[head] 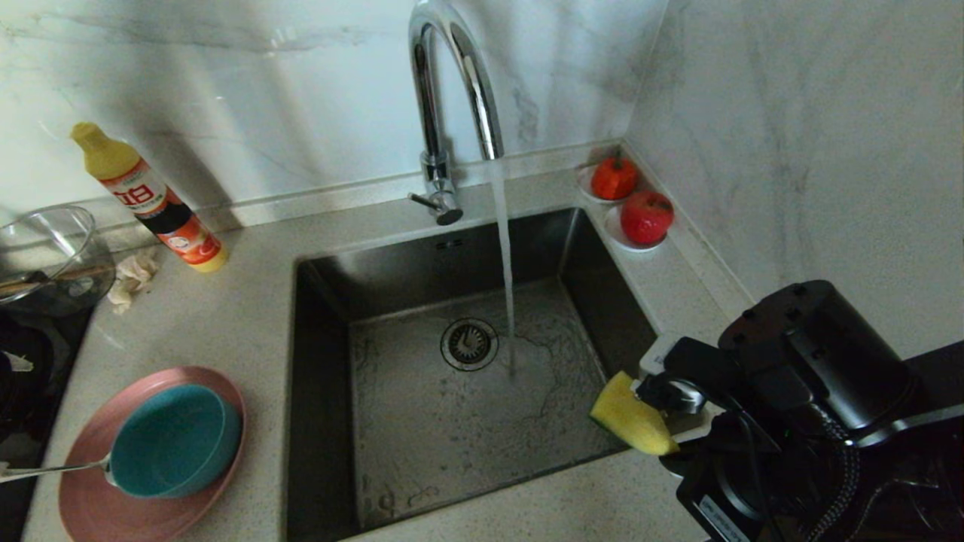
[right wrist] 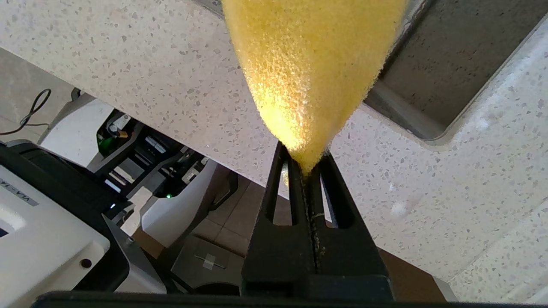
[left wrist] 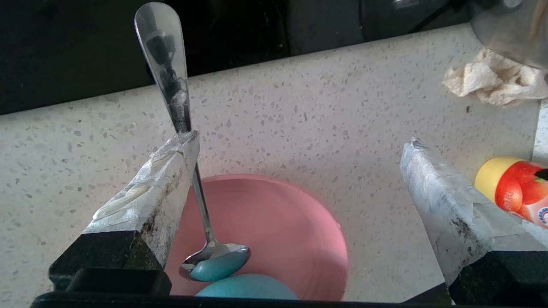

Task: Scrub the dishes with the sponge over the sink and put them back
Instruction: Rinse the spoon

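The pink plate (head: 90,504) lies on the counter left of the sink (head: 422,421). The teal bowl (head: 173,440) sits on it, and the spoon (head: 53,470) rests beside the bowl with its handle pointing left. My left gripper (left wrist: 299,141) is out of the head view. It hovers open over the plate (left wrist: 278,231) and bowl (left wrist: 248,291), and the spoon's handle (left wrist: 171,85) runs alongside one finger (left wrist: 145,205). My right gripper (right wrist: 305,160) is shut on the yellow sponge (right wrist: 312,64), holding it at the sink's right edge (head: 629,418).
Water runs from the chrome tap (head: 452,98) into the basin. A detergent bottle (head: 151,199), a beige cloth (head: 132,278) and a glass bowl (head: 45,256) stand at the back left. Two red fruits (head: 646,217) on saucers fill the back right corner.
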Available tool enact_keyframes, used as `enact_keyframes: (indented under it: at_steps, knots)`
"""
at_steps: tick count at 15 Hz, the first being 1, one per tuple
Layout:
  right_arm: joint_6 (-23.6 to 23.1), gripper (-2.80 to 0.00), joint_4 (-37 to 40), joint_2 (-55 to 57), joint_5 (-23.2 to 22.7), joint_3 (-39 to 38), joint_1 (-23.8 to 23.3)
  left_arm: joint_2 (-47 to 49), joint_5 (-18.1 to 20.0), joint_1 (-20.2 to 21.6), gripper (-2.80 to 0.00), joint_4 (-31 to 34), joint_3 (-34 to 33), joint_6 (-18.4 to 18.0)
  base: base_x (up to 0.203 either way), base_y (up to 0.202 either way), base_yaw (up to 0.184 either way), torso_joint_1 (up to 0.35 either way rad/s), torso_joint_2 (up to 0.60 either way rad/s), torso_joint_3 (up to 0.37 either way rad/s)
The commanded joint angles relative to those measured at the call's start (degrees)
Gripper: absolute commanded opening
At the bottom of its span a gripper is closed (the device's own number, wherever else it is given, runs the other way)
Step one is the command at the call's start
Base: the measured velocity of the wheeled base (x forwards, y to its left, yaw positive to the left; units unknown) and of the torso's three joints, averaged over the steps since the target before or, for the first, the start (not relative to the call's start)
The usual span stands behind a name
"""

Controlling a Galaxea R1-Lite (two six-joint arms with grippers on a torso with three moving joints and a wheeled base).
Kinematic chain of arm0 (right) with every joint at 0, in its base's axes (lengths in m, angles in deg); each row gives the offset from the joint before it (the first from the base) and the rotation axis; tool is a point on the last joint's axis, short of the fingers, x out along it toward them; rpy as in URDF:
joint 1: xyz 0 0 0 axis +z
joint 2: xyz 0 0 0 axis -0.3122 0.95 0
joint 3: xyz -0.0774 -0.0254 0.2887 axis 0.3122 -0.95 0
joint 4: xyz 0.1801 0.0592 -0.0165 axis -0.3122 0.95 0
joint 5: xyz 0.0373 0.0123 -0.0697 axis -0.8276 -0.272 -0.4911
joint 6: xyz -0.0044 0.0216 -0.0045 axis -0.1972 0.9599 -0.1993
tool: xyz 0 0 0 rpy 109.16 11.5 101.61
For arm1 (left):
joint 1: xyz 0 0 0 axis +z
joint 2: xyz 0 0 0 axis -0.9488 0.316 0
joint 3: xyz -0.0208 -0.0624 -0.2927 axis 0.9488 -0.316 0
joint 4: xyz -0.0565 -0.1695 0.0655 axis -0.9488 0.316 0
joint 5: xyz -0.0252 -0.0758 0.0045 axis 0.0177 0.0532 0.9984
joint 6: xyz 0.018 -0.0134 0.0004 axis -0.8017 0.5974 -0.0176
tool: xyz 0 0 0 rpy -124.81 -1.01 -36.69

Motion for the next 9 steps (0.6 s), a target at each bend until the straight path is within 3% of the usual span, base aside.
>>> enact_keyframes:
  at_steps: [1,6,9]
  knots:
    - [-0.05,-2.80,0.11,0.01,0.08,-0.03,0.03,-0.55,1.36,0.03,0.00,-1.99,-1.40,0.88,0.000,0.000,0.000,0.000,0.00,0.000]
    - [-0.14,-2.80,0.11,-0.17,0.10,0.11,0.03,0.33,1.64,0.03,0.00,-4.35,-2.76,1.84,0.000,0.000,0.000,0.000,0.00,0.000]
    - [-0.14,-2.80,0.20,-0.08,0.08,0.37,0.01,0.14,1.18,0.03,0.00,-11.25,-4.03,1.23,0.000,0.000,0.000,0.000,0.00,0.000]
